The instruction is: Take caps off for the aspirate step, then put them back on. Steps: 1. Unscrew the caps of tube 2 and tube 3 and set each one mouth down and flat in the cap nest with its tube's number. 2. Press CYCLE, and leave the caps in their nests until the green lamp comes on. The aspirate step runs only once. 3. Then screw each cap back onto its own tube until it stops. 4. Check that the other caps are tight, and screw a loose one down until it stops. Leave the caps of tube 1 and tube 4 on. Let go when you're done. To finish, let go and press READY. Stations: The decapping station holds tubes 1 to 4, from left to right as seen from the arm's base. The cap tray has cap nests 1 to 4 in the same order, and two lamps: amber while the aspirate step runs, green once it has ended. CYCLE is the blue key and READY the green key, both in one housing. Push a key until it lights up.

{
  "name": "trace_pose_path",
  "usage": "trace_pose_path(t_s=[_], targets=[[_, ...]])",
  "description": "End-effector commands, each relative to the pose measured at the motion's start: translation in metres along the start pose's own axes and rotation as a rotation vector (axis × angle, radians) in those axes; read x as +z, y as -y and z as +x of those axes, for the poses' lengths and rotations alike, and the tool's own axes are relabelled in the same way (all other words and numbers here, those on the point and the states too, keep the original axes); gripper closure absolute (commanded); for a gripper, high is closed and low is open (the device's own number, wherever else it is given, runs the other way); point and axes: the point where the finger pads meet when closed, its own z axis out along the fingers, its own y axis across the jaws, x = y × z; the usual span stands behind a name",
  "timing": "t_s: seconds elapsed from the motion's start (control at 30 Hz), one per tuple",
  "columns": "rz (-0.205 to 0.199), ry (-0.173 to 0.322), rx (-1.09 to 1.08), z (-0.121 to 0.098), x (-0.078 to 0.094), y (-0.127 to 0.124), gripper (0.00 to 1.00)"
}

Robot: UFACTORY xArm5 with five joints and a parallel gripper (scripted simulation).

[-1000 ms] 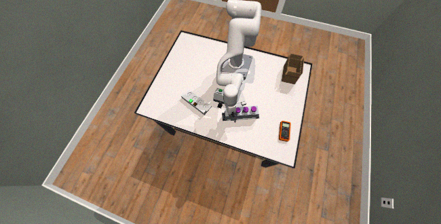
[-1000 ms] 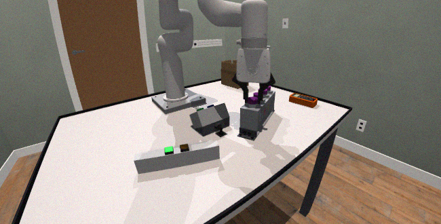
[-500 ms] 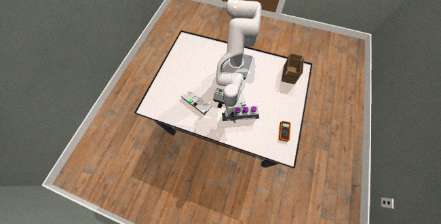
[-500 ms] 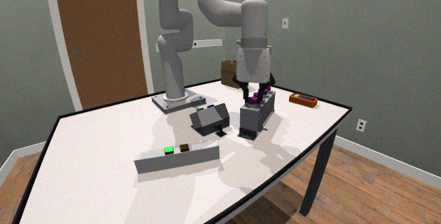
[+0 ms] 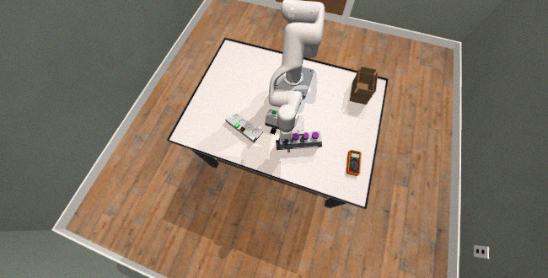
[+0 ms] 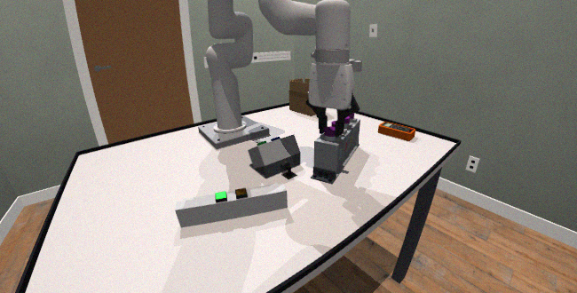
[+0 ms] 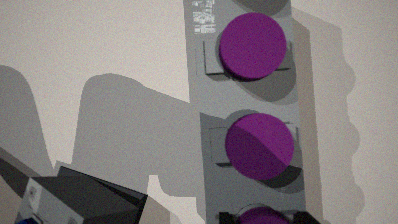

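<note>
We are gripping the end cap (image 7: 261,217) of the station (image 6: 330,156) with the end effector (image 6: 331,128). Its fingers are closing around the purple cap and stopping against it, so it is held, not empty. The cap is sitting on its tube at the end of the row nearest the key housing (image 6: 272,154). Counting from the arm's base, we are reading this as tube 4.

The green lamp (image 6: 220,196) on the tray (image 6: 248,211) is glowing, and in the top view the nests are looking bare. The three other caps (image 7: 259,146) are showing on their tubes. So we are judging this to be the tightness check on a cap that must stay on.

To do it well, we are keeping the wrist straight above the tube, so the turn is running about the cap's own axis and not prying it sideways. We are turning only in the tightening direction, with light downward pressure, and stopping as soon as the cap is refusing to turn. We are not lifting while gripping, since that could drag the tube or the station across the surface. The wrist view is showing only the cap's top edge between the fingers, so we cannot tell how deep the hold is. A slipping grip could feel like a stop, so we are watching that cap and fingers are turning together.
</note>
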Motion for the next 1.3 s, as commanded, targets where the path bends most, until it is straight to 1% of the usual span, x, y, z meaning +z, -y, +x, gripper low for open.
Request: trace_pose_path(t_s=[0.0, 0.13, 0.33, 0.37, 0.7, 0.73, 0.8, 1.27], targets=[[-0.004, 0.009, 0.117, 0.0, -0.002, -0.002, 1.0], [-0.004, 0.009, 0.186, 0.0, -0.002, -0.002, 1.0], [-0.004, 0.009, 0.186, 0.0, -0.002, -0.002, 1.0], [-0.004, 0.009, 0.186, 0.0, -0.002, -0.002, 0.54], [-0.004, 0.009, 0.186, 0.0, -0.002, -0.002, 0.54], [-0.004, 0.009, 0.186, 0.0, -0.005, -0.002, 0.54], [-0.004, 0.009, 0.186, 0.0, -0.005, -0.002, 0.54], [-0.004, 0.009, 0.186, 0.001, -0.047, -0.001, 0.54]])
